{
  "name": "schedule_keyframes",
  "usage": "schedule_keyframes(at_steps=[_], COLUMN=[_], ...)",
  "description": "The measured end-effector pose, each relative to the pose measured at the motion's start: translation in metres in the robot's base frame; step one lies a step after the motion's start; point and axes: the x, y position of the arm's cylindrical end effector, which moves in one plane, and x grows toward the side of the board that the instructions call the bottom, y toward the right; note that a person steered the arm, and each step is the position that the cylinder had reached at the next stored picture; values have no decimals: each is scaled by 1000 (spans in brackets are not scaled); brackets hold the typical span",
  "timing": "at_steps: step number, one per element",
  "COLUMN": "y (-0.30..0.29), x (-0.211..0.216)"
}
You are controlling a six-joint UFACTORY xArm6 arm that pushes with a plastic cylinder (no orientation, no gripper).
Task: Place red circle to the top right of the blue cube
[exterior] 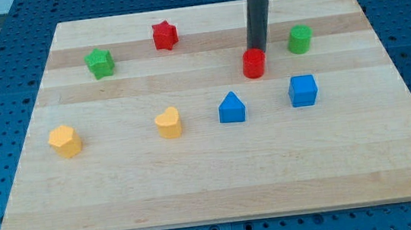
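Note:
The red circle point(254, 64) is a short red cylinder on the wooden board, up and to the left of the blue cube point(303, 90). My tip point(257, 50) comes down from the view's top and stands right behind the red circle, touching or nearly touching its upper edge. The blue cube lies right of centre, apart from the tip.
A green cylinder point(300, 39) stands right of the red circle, above the blue cube. A blue house-shaped block point(231, 108), a yellow heart point(169, 123), a yellow block point(65, 140), a green star point(99, 62) and a red star point(165, 36) lie around the board point(220, 182).

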Motion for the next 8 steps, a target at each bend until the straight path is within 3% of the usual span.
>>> schedule_keyframes(at_steps=[2,4,7,8], y=[-25,-54,76,20], x=[-16,28,36,36])
